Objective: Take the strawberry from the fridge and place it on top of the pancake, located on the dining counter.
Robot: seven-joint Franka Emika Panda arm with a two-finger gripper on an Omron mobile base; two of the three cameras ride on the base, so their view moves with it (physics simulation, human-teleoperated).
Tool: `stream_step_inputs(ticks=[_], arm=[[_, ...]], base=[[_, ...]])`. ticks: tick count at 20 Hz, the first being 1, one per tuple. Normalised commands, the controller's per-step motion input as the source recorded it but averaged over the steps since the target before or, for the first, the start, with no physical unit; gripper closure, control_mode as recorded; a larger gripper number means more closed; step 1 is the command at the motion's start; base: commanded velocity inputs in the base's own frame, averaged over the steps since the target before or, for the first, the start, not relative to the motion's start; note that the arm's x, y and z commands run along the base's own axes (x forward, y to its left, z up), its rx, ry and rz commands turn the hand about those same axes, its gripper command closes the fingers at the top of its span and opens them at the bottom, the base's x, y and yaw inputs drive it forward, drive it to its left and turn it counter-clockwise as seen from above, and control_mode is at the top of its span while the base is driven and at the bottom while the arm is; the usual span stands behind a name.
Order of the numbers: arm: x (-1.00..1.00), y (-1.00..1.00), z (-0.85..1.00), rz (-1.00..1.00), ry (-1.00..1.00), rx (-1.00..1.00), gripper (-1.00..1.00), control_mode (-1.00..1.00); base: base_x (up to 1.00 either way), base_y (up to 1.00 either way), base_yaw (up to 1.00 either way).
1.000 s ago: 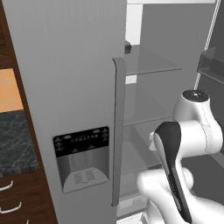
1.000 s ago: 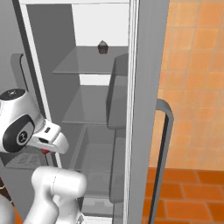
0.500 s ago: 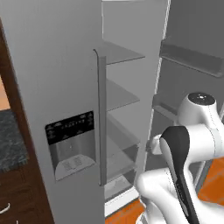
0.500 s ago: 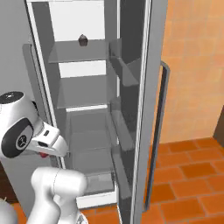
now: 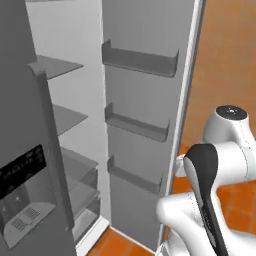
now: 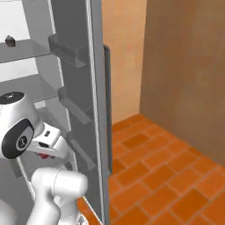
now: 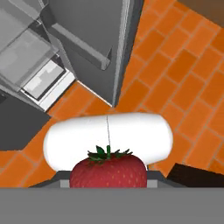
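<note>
Strawberry [image 7: 108, 171] clamped in the closed pincer [image 6: 44, 154], low beside the open fridge [image 5: 140, 125] door.

the white arm is folded back on itself close over the base, elbow high and forearm angled downward. the claw [image 6: 44, 154] hangs low beside the arm's own lower links, pointing down, its fingers closed around the strawberry [image 7: 108, 170], which sits between them.
</note>
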Motion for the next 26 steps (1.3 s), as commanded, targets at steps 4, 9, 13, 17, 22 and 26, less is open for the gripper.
stream_step_inputs(ticks=[4,9,13,17,22,26], arm=[[0.0,0.0,0.0,0.0,0.0,0.0,1.0,1.0],[0.0,0.0,0.0,0.0,0.0,0.0,1.0,1.0],[0.0,0.0,0.0,0.0,0.0,0.0,1.0,1.0],[0.0,0.0,0.0,0.0,0.0,0.0,1.0,1.0],[0.0,0.0,0.0,0.0,0.0,0.0,1.0,1.0],[0.0,0.0,0.0,0.0,0.0,0.0,1.0,1.0]], base=[[-0.17,-0.1,-0.78],[-0.02,-0.36,-0.89],[0.0,-0.44,-0.89],[0.49,-0.08,-0.38],[0.96,-0.1,0.0],[1.0,-0.04,-0.07]])
